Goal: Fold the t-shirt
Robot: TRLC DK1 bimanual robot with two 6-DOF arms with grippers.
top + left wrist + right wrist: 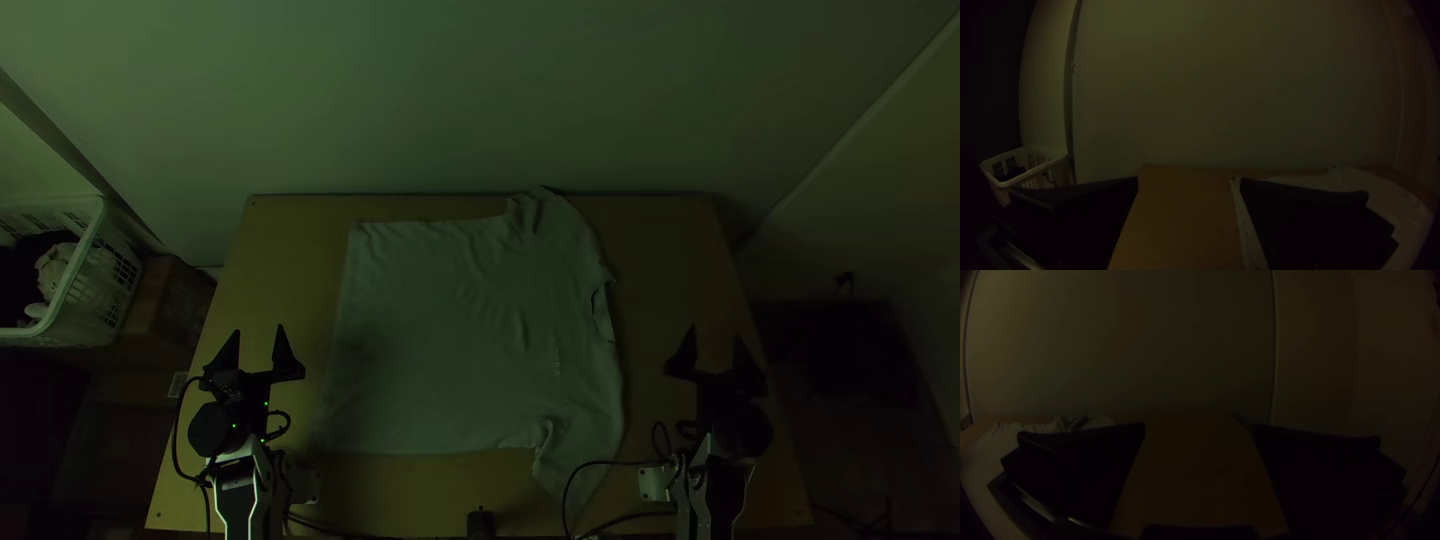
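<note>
Basket (pixel 88 240): left of the surface (pixel 290 230); from above, with both dark and pale cloth inside; in the left wrist view, slotted side and rim at a lower angle, dark cloth within

Box (pixel 168 300): brown, beside the basket in the top view

Left tool (pixel 259 330): spread wide, pointing toward the far edge, pinching nothing; in the left wrist view, with bare surface between the two fingers and the t-shirt (pixel 450 330) behind one of them

T-shirt: spread out across the middle of the surface, unfolded, between both tools; straight hem (pixel 345 300) toward the left in the top view

Small dark object (pixel 481 524): at the near edge, seen from above

Sleeves (pixel 545 215): one by the far edge, rumpled, the other toward the near edge, creased where joined to the body

Neck opening (pixel 600 305): on the right side of the cloth, seen from above

Cable (pixel 566 492): looping by the near sleeve, toward the right arm

Right tool (pixel 715 332): also spread and pinching nothing, well apart from the cloth; in the right wrist view, bare surface between the fingers, raised wrinkles of cloth beyond one finger
</note>
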